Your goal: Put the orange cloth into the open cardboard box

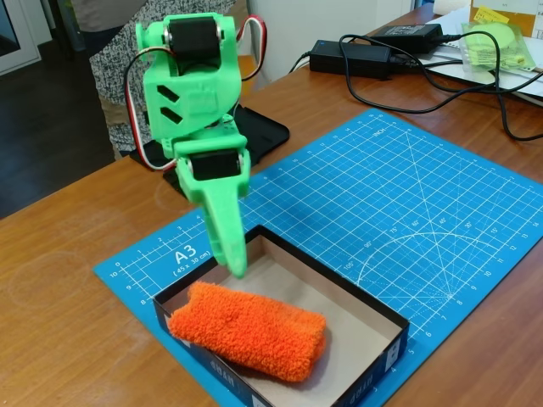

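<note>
1. The cloth (250, 332) lies inside the box (383, 356), a thick orange roll stretched from the near-left corner toward the middle of the beige floor.
2. Its left end bulges against the box's left wall and slightly over the rim; its right end stops well short of the right wall.
3. The box sits on the near-left part of a blue cutting mat (407, 212), its dark outer walls showing white lettering along the front.
4. The green gripper (231, 254) hangs above the box's back-left corner, fingers pointing down, tip just behind the cloth and apart from it.
5. It holds nothing; the fingers are wide open, though the angle hides the gap and they appear as 1 narrow wedge.
6. The green arm (191, 93) rises behind it from a black base plate (263, 131) at the mat's far edge, with red, white and black wires looping around it.
7. On the wooden table (59, 280) beyond the mat lie 2 black power bricks (352, 58) with cables, and a pale green item in a plastic bag (501, 42).
8. A person in patterned clothing (114, 76) stands behind the table at the upper left.
</note>
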